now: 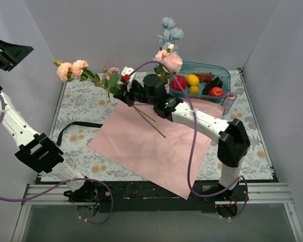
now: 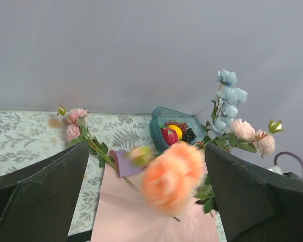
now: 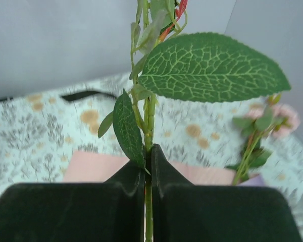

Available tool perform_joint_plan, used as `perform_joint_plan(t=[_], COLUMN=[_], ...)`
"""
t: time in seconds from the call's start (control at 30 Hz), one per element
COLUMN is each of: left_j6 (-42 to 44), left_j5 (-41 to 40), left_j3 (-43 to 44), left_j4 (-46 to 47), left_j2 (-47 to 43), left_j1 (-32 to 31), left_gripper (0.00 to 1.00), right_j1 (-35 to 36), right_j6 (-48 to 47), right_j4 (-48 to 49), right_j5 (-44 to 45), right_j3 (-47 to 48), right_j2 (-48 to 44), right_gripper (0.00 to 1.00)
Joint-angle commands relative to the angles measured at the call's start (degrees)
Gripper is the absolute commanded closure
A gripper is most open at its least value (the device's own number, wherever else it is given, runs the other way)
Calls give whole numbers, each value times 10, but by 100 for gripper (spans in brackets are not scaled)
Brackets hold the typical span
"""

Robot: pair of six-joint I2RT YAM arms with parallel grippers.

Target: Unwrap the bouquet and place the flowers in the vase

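Wrapping paper (image 1: 151,146): plain pink, no print; a small purple patch shows at its far corner in the left wrist view.
Ribbon (image 1: 73,126): black.
Tablecloth (image 1: 81,101): pale grey-white, printed with grey fern sprigs and peach-tan blossoms.
Roses (image 1: 70,69): peach-pink.
Blooms (image 1: 170,34): pale blue.
Stem (image 3: 148,126): green.
Leaf (image 3: 212,68): mid green with paler yellow-green net veining.
Fruit bowl (image 1: 226,70): translucent teal.
Fruit (image 1: 193,79): red, yellow and dark purple-black pieces.
Can (image 1: 228,100): silver with red.
Cables (image 1: 192,151): purple.

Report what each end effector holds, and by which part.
Right end effector is shut on a flower stem, gripped partway along it. Left end effector is open, holding nothing.
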Motion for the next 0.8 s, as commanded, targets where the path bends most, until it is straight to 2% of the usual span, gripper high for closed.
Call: perform_joint_plan(t=[0.0,0.07,0.33,0.53,0.63,0.7,0.73,0.77], left_j6=[-136,-118,-80,69,101,108,115,119], left_j5=[92,90,68,-16,-58,-78,-86,-92], left_j3=[-38,-78,-132,-128,-127,-122,-113,-109], left_j4=[125,126,119,-23,-54,-65,-70,-78], left_j2=[2,-14,-62,-72,-68,-57,-53,-44], left_j1=[20,20,0,-80,-125,-144,-150,-163], left_gripper=[2,2,2,2,2,2,2,2], right_j1=[-4,-4,-3,-18,-63,-109,-121,-146], right_j6=[2,3,30,-21,-16,11,22,36], right_j4=[51,59,87,130,222,348,412,528], right_j5=[-15,-20,-63,-16,16,41,60,96], right_j3=[47,52,79,58,-10,-70,-139,-161], right_j2=[-92,-115,-187,-263,-317,-353,-359,-361], right_gripper=[99,99,99,99,99,99,99,99])
